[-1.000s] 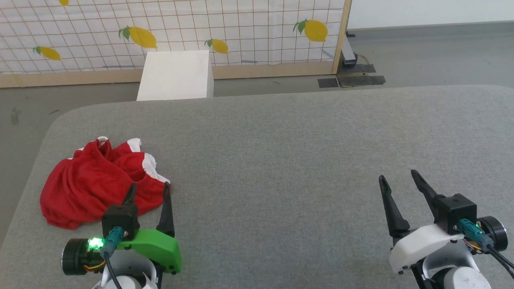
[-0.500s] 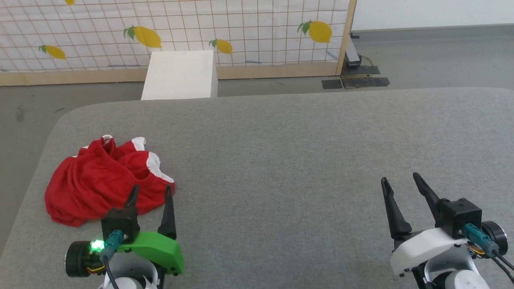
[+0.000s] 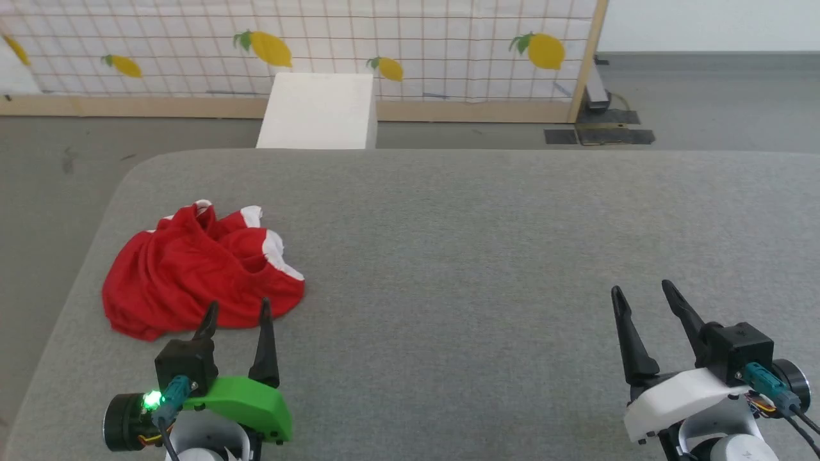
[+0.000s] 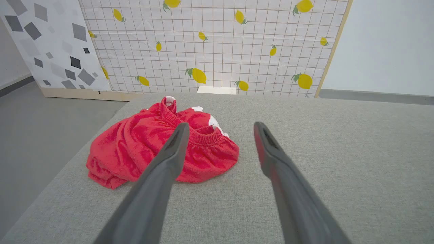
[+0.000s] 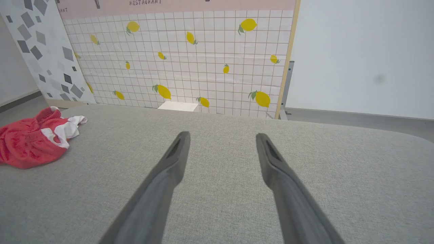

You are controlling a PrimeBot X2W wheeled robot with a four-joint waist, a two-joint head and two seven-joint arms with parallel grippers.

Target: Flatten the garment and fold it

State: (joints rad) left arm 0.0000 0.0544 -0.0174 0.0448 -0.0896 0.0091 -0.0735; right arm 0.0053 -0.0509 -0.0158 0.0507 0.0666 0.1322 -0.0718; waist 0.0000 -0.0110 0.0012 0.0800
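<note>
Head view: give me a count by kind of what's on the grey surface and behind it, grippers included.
Red garment: 1
Grippers: 2, left gripper and right gripper, jaws open
White box: 1
Lemon-print screen: 1
Total: 5

Red garment with white trim, crumpled heap, unfolded, near surface's left edge.

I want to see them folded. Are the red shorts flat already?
No, the red shorts sit bunched in a wrinkled heap on the grey surface.
</note>
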